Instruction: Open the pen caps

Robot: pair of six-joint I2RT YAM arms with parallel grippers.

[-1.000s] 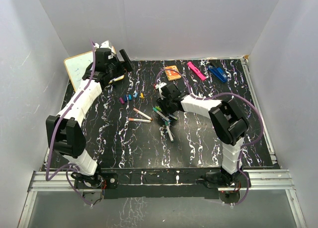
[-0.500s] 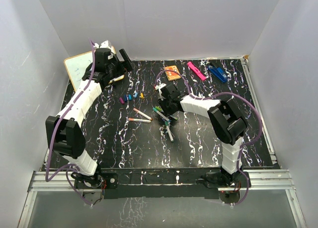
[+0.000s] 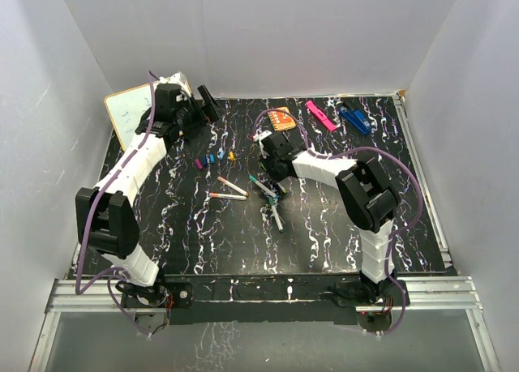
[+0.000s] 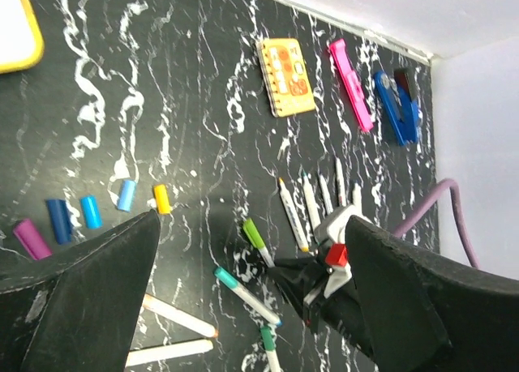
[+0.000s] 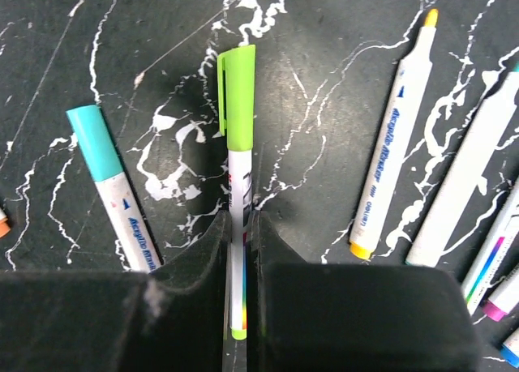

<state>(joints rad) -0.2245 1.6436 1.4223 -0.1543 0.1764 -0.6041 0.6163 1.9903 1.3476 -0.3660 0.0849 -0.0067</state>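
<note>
My right gripper [image 5: 238,226] is shut on the pale barrel of a pen with a lime-green cap [image 5: 236,88] that still lies on the black marbled table [image 3: 324,226]. Beside it lies a teal-capped pen [image 5: 96,145], and to the right are uncapped pens [image 5: 397,137]. Several loose caps [image 4: 91,211], magenta, blue and yellow, sit in a row at the left. Two more capped pens [image 3: 231,187] rest near the middle. My left gripper [image 4: 251,226] hangs open high over the back left [image 3: 203,104], holding nothing.
At the back of the table lie an orange notebook [image 3: 282,118], a bright-pink bar [image 3: 320,115] and a dark-blue clip [image 3: 355,118]. A yellow-rimmed whiteboard [image 3: 130,113] leans at the back left. White walls enclose three sides.
My right gripper's jaws have closed onto the green-capped pen's barrel. The left gripper has shifted slightly at the back left and stays open.
</note>
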